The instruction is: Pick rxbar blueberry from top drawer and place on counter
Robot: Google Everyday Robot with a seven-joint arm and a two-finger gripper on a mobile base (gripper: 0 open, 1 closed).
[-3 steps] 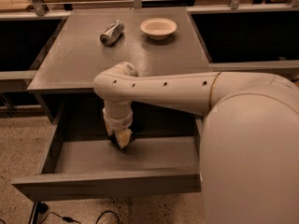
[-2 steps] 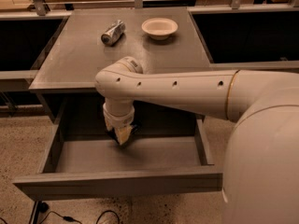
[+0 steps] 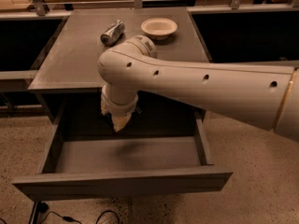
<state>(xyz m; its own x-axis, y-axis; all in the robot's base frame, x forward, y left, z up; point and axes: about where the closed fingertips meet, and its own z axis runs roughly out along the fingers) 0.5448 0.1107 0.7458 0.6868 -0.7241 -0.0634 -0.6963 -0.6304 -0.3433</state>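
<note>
Wide grey metal top drawer [image 3: 121,181] stood open under the grey matte counter [image 3: 70,59]. The cream gripper [image 3: 119,119] hung over its rear; whether closed, I could not tell. The rxbar blueberry was unseen. Presumably light, flat and slippery, it suited pinching across its narrow width.

the arm [image 3: 201,85] is a thick smooth tube in cream white, with a row of small dark round holes [image 3: 155,72] along its side. near the right edge a thin golden ring [image 3: 286,101] goes around it. the rounded joint [image 3: 119,62] has a ribbed patch [image 3: 148,44] on top. the pale cream gripper [image 3: 120,120] hangs under this joint, above the open top drawer [image 3: 126,183].
</note>
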